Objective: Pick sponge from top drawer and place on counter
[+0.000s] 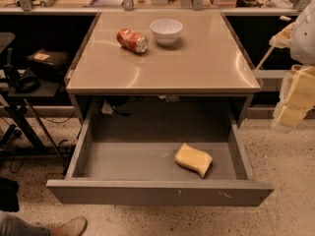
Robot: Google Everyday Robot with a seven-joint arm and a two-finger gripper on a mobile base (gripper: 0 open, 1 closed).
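Observation:
The pale yellow sponge (193, 159) lies flat inside the open top drawer (157, 191), right of its middle and near the front panel. The drawer is pulled fully out under the tan counter (197, 63). My gripper (295, 100) hangs at the right edge of the view, beside the counter's right front corner, well above and to the right of the sponge, holding nothing.
A red soda can (132, 40) lies on its side on the counter's far left part. A white bowl (166, 31) stands next to it. A dark side table with headphones (22, 80) is at the left. A person's shoe (66, 227) shows at bottom left.

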